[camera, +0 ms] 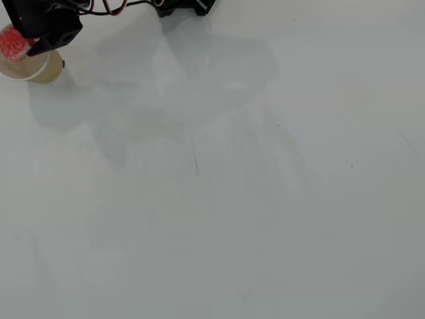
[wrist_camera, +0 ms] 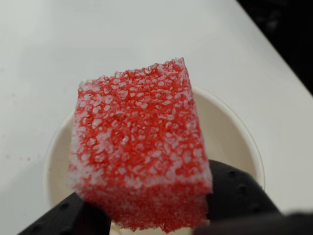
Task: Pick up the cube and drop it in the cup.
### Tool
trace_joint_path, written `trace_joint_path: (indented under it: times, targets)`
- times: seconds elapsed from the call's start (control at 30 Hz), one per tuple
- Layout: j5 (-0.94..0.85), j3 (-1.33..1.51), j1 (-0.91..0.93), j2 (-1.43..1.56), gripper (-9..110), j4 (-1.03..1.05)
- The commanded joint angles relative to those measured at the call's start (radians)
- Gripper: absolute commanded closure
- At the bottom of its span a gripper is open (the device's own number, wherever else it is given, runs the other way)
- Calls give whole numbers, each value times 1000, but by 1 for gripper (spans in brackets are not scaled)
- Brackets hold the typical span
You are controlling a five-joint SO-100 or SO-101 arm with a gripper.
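1. cube [wrist_camera: 139,147] is pinched between the two black fingers of the claw [wrist_camera: 146,208], closed on its lower sides, right above the mouth of the cup [wrist_camera: 234,132].
2. the release is best made by opening wide once the cube is centred over the opening, clear of the rim.
3. counted: one cube, one cup, one claw, on a white bench [camera: 265,212].

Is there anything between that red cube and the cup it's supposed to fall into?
Nothing visible. The gripper holds the cube right above the open mouth of the cup, and the wrist view shows only the cup's pale inside behind it.
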Motion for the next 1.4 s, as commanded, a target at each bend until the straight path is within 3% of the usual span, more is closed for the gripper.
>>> trace_joint_path:
  times: [0.0,0.73,0.8,0.93,1.37]
  targets:
    - [-8,-160,18,8,97,-6]
    - [-8,-146,6,6,97,-40]
    - [-8,-127,3,14,85,-89]
    - [-8,-124,3,15,72,-94]
    - [-8,-124,5,14,58,-91]
